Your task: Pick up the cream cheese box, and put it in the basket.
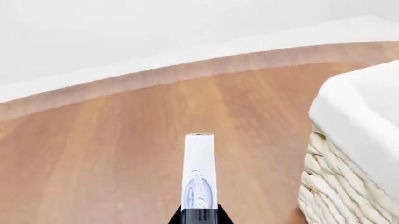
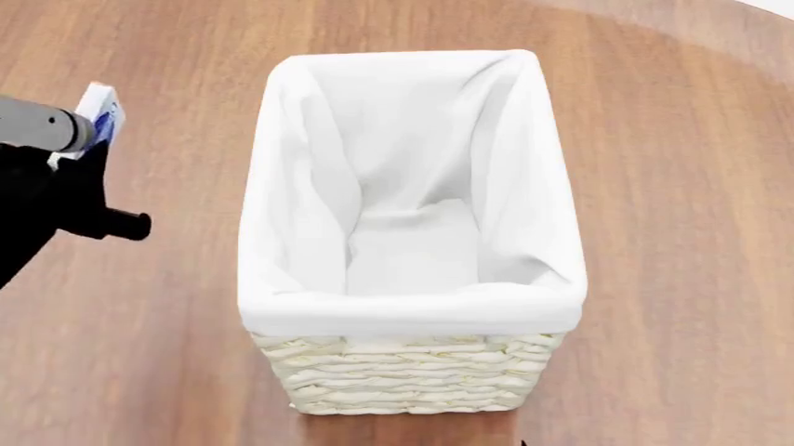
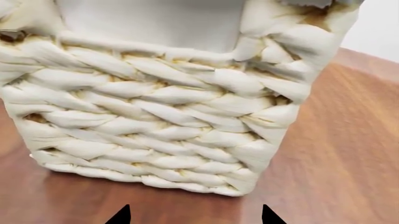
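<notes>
The left gripper (image 1: pixel 200 217) is closed on the box (image 1: pixel 199 175) and holds it above the table (image 2: pixel 694 186), just beside the basket (image 2: pixel 410 376). The right gripper (image 3: pixel 194 215) is low before the basket wall, with jaws apart.

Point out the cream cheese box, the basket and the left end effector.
cream cheese box (image 1: pixel 199 175): left wrist view, on its white face above the blue logo.
basket (image 2: pixel 410 376): head view, on its woven front wall.
left end effector (image 1: pixel 201 215): left wrist view, on the black fingers gripping the box's near end.
</notes>
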You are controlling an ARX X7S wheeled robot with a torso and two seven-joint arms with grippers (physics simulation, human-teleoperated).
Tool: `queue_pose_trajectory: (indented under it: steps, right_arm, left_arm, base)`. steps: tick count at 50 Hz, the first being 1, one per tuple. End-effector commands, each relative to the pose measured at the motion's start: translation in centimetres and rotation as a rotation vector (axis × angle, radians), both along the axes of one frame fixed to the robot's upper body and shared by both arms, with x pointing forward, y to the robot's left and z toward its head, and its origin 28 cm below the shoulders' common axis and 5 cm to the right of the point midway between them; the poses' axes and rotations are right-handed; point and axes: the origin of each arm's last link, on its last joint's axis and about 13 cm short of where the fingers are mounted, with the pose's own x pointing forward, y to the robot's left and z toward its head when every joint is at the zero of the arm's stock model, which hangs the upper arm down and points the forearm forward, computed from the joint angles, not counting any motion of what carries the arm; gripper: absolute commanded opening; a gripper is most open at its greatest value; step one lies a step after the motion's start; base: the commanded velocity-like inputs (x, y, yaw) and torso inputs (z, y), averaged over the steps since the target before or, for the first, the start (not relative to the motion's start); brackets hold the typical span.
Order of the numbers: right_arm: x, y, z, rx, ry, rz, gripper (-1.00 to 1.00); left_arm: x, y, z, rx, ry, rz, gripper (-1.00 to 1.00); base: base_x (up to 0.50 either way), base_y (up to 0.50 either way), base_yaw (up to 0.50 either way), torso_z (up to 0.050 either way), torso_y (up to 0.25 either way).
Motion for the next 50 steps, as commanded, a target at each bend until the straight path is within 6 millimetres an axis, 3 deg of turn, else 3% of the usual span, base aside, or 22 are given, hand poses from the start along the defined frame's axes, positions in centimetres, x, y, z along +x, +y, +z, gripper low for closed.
queue_pose_trajectory:
  steps: [1,3,4,8,14,22,29,38,44,50]
  right_arm:
    - [0.1,-0.1,-0.1,0.001,-0.003,-0.002,1.0]
    - [0.2,-0.2,-0.1,0.003,-0.003,-0.002,1.0]
    - [0.2,-0.2,0.0,0.004,-0.005,-0.005,1.0]
    - [0.3,-0.2,-0.1,0.009,-0.004,-0.005,1.0]
    - [0.2,0.0,-0.4,0.002,-0.004,0.003,1.0]
    - [0.3,0.0,-0.4,0.005,-0.001,0.01,1.0]
    - [0.1,0.3,-0.8,0.0,0.003,0.025,1.0]
    - [0.1,0.4,-0.8,0.004,0.014,0.038,1.0]
    - [0.0,0.4,-0.7,0.008,0.014,0.037,1.0]
    - [-0.1,0.5,-0.8,0.003,0.015,0.041,1.0]
  left_arm:
    - [-2.5,-1.5,10.4,0.322,0.011,-0.164,-1.0]
    - [-2.7,-2.1,12.0,0.312,0.052,-0.262,-1.0]
    - [-2.5,-2.4,13.7,0.328,0.029,-0.225,-1.0]
    - [-2.9,-3.5,17.3,0.371,0.046,-0.305,-1.0]
    - [-2.7,-5.7,19.1,0.564,0.086,-0.453,-1.0]
    - [-2.5,-8.1,20.6,0.603,0.118,-0.549,-1.0]
    - [-2.1,-10.4,19.6,0.699,0.161,-0.629,-1.0]
    - [0.3,-12.2,17.1,0.753,0.276,-0.684,-1.0]
    - [1.5,-12.4,15.4,0.771,0.326,-0.684,-1.0]
    - [1.8,-12.5,15.0,0.752,0.334,-0.711,-1.0]
  base:
    - [0.0,0.0,0.0,0.0,0.0]
    - [0.0,0.0,0.0,0.0,0.0]
    - [0.0,0.0,0.0,0.0,0.0]
    - [0.0,0.0,0.0,0.0,0.0]
    - [0.0,0.0,0.0,0.0,0.0]
    - [0.0,0.0,0.0,0.0,0.0]
    - [0.0,0.0,0.0,0.0,0.0]
    - [0.0,0.0,0.0,0.0,0.0]
    - [0.0,0.0,0.0,0.0,0.0]
    - [0.0,0.0,0.0,0.0,0.003]
